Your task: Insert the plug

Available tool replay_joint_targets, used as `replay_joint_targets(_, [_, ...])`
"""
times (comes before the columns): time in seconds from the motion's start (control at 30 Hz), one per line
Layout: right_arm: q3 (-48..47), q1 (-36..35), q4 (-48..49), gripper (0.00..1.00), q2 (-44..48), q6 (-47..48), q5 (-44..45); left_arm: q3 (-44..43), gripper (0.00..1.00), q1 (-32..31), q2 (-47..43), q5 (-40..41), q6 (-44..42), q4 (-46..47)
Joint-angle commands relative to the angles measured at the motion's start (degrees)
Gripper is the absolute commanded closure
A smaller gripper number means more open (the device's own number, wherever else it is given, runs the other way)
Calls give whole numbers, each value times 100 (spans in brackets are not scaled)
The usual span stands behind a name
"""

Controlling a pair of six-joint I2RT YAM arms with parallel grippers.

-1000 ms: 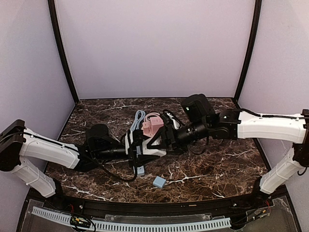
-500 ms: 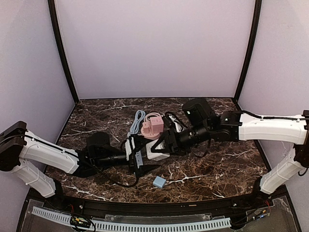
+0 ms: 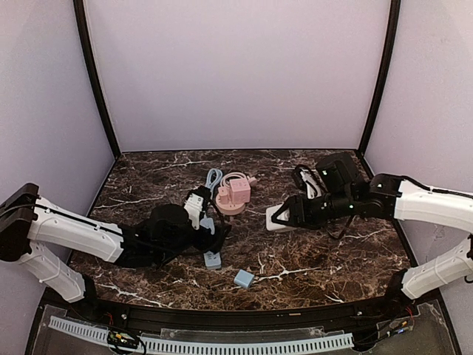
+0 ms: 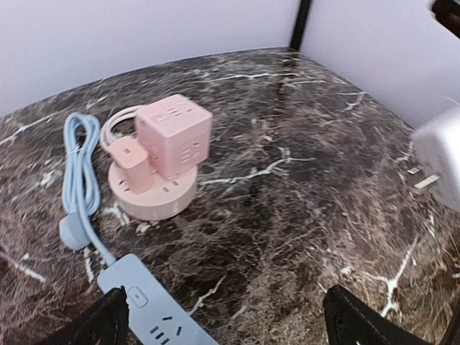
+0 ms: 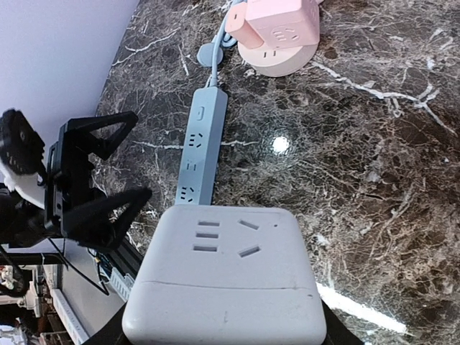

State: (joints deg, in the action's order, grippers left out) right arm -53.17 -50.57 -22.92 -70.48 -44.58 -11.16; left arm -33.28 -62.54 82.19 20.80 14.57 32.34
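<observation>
**Top view:** The arms, joined over the middle of the counter (image 3: 332, 255) a second ago, now stand apart. The right gripper (image 3: 284, 215) has drawn back to its own side with the white plug adapter (image 3: 275, 224) clamped in its jaws, low and to the right of the pink cube socket (image 3: 236, 194). The left gripper (image 3: 213, 231) has let go and pulled back beside the blue power strip (image 3: 213, 259), its jaws wide and empty. The hand-over looks finished, so the plug is now the right arm's alone.

**Left wrist view:** Nothing lies between the widely spread jaws of the left gripper (image 4: 226, 323). The switch end of the blue power strip (image 4: 151, 323) sits just below them. The pink cube socket (image 4: 174, 133) stands on its round base with a blue cable (image 4: 79, 162) coiled beside it. At the right edge the white plug adapter (image 4: 438, 147) shows its metal prongs, clear of any socket.

**Right wrist view:** The adapter's socket face (image 5: 226, 266) fills the foreground, gripped at its sides. The blue power strip (image 5: 201, 154) lies beyond, well apart, with its outlets free. Insertion is not yet begun. The prongs probably still have to be turned and lined up over an outlet.
</observation>
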Motion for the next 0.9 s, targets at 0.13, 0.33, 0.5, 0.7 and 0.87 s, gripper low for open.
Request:
replay_joint_targets(0.13, [229, 12, -217, 91, 564, 160, 681, -964, 13, -30, 567, 1233, 2625, -2741])
replay_joint_targets(0.33, [368, 12, -283, 91, 826, 110, 723, -1501, 18, -32, 1239, 1352, 3121, -3419])
replay_joint_targets(0.5, [482, 12, -305, 91, 971, 50, 730, -1556, 27, -30, 1565, 1243, 3131, -3272])
replay_joint_targets(0.7, [525, 13, -356, 91, 1077, 46, 706, -1684, 40, -32, 1871, 849, 3113, -2946])
replay_joint_targets(0.87, [527, 12, -393, 91, 1081, 46, 723, -1704, 47, -34, 2007, 617, 3147, -2868])
